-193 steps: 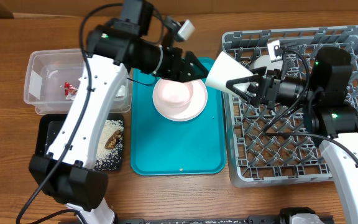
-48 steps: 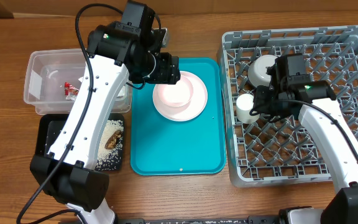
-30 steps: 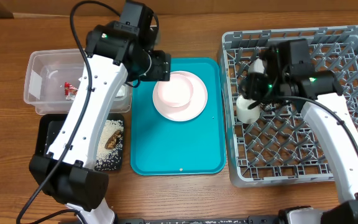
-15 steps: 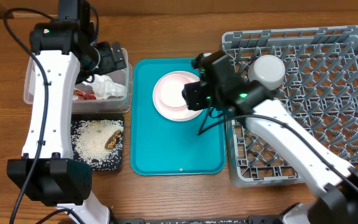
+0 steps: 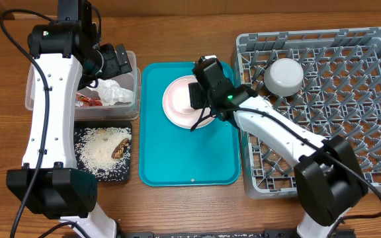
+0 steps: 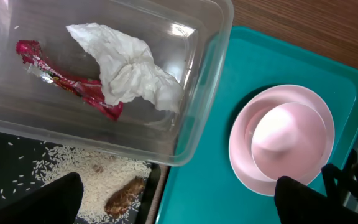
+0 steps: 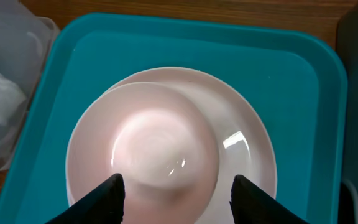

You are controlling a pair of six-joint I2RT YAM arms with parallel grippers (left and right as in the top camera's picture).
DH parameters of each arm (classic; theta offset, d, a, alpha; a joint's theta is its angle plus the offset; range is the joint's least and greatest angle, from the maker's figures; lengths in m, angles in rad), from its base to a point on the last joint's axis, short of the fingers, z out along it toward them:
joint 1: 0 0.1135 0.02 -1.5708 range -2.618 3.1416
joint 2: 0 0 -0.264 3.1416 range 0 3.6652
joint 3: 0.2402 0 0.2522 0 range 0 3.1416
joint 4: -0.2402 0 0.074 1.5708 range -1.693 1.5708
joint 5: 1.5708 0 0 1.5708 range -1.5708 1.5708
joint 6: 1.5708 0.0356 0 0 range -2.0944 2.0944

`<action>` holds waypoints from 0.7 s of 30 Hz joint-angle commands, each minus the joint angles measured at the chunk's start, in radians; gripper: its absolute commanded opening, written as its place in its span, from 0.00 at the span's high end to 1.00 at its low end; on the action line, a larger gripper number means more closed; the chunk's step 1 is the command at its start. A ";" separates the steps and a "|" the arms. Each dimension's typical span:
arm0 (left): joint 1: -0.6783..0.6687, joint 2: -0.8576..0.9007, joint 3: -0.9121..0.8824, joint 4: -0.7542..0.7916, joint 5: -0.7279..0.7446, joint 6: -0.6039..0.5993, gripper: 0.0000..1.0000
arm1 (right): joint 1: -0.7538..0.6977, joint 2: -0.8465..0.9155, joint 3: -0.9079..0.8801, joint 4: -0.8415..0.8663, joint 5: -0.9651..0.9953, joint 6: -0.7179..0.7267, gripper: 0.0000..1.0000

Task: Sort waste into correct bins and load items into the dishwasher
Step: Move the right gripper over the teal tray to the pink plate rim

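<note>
The pale pink plate (image 5: 175, 118) lies on the teal tray with the small pink bowl (image 5: 178, 94) right side up on it. My right gripper (image 5: 196, 99) is open just above them, and in the right wrist view its fingers (image 7: 179, 199) straddle the bowl (image 7: 163, 140) on the plate (image 7: 244, 155). My left gripper (image 5: 118, 61) is open and empty over the clear tub (image 5: 45, 69), which holds the white napkin (image 6: 129, 68) and red wrapper (image 6: 61, 81). Rice (image 6: 73, 180) and a brown chunk (image 6: 124, 198) lie in the black tray (image 5: 53, 142). The whitish bowl (image 5: 286, 75) sits upside down in the grey rack (image 5: 329, 125). The white cup is hidden.
The teal serving tray (image 5: 190, 158) lies between the bins and the rack. The right arm stretches from the front right across the rack's left side. The left arm stands over the tub and black tray.
The right arm has left the cup in the rack and swung left over the pink plate and bowl. The left arm moved from the tray to above the clear tub.
</note>
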 commanded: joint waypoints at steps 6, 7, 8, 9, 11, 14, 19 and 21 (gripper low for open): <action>0.000 -0.006 -0.002 -0.002 -0.012 -0.011 0.00 | -0.003 0.090 0.002 0.039 0.059 0.031 0.51; 0.000 -0.006 -0.002 -0.002 -0.012 -0.011 0.00 | -0.003 0.101 0.002 0.039 0.059 0.031 0.56; 0.000 -0.006 -0.002 -0.002 -0.012 -0.011 0.00 | -0.003 0.111 0.002 0.039 0.059 0.031 0.60; 0.000 -0.006 -0.002 -0.002 -0.012 -0.011 0.00 | -0.003 0.117 0.002 0.039 0.059 0.031 0.65; 0.000 -0.006 -0.002 -0.002 -0.012 -0.011 0.00 | -0.003 0.126 0.002 0.038 0.060 0.031 0.68; 0.000 -0.006 -0.002 -0.002 -0.012 -0.011 0.00 | -0.004 0.127 0.001 0.020 0.060 0.031 0.68; 0.000 -0.006 -0.002 -0.002 -0.012 -0.011 0.00 | -0.004 0.127 0.001 0.008 0.058 0.031 0.73; 0.000 -0.006 -0.002 -0.002 -0.012 -0.011 0.00 | -0.004 0.127 0.001 0.008 0.058 0.031 0.78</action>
